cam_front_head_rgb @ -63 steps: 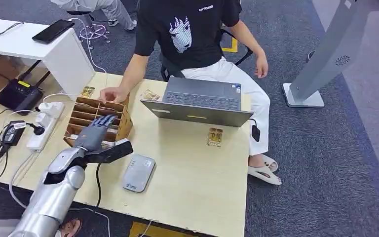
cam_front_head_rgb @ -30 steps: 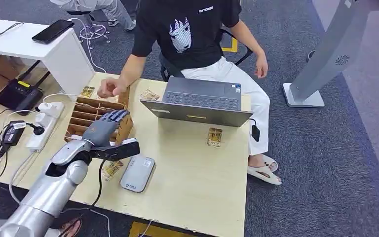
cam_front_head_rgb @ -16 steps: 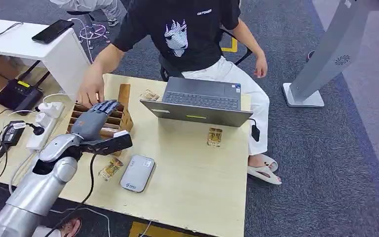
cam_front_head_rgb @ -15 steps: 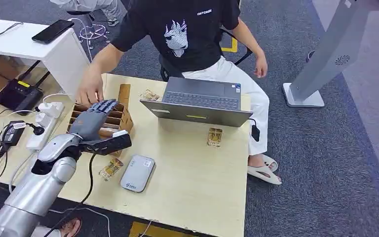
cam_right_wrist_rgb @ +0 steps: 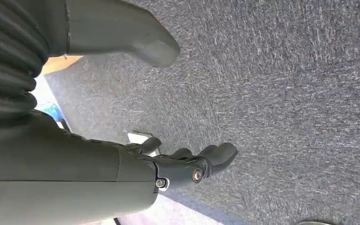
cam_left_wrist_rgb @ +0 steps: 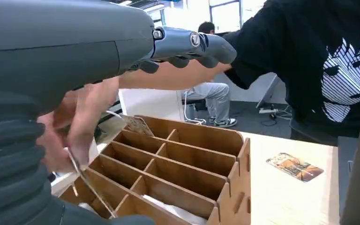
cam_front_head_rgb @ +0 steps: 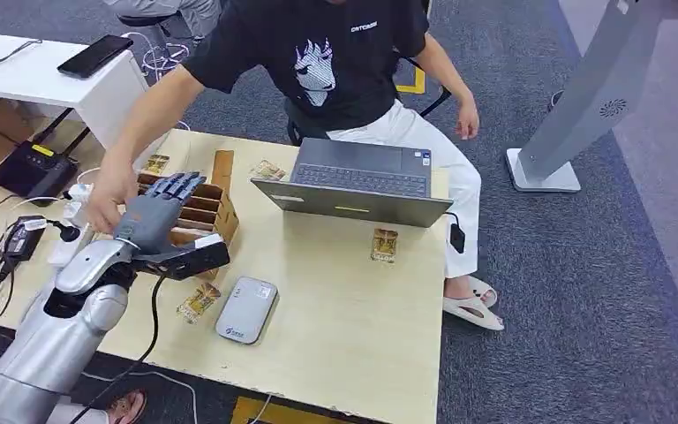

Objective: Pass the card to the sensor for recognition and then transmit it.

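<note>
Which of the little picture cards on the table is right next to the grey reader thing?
The card lying just left of the grey reader, at the table's near side. The others lie farther back: two by the wooden box, one in front of the laptop.

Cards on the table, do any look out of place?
Yes. One card lies loose by the grey reader, another in front of the laptop, and two behind the wooden organizer, not in its slots.

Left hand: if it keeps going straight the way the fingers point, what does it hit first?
Probably the person's body, beyond the wooden box. Depth is unclear.
</note>
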You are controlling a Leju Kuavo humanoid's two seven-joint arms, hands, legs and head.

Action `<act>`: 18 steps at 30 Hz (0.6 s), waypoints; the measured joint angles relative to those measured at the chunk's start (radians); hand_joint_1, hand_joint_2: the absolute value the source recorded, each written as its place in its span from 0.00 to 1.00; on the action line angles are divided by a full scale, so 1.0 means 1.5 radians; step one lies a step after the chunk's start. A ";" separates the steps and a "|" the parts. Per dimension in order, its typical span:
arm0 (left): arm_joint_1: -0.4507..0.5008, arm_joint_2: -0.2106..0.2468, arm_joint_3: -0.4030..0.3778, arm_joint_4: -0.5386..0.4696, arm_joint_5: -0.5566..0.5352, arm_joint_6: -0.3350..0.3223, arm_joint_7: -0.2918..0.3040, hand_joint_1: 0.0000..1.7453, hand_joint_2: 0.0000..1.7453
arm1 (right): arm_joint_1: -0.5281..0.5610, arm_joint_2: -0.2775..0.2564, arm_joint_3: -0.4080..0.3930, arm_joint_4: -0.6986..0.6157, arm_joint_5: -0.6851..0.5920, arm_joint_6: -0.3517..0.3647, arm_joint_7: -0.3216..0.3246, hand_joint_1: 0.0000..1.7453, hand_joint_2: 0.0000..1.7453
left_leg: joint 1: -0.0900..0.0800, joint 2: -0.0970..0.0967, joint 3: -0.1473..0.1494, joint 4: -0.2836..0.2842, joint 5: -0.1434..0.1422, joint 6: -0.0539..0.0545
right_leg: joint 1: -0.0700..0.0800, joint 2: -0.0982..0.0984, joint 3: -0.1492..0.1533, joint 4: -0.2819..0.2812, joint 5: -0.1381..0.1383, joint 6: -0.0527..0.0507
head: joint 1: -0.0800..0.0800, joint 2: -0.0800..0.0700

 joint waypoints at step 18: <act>0.027 0.003 -0.004 -0.003 -0.037 0.016 0.020 0.00 1.00 | 0.000 0.000 -0.006 0.000 0.002 -0.001 0.003 0.00 1.00 | 0.000 0.000 0.000 0.000 0.000 0.000 | 0.000 0.000 0.000 0.000 0.000 0.000 | 0.000 0.000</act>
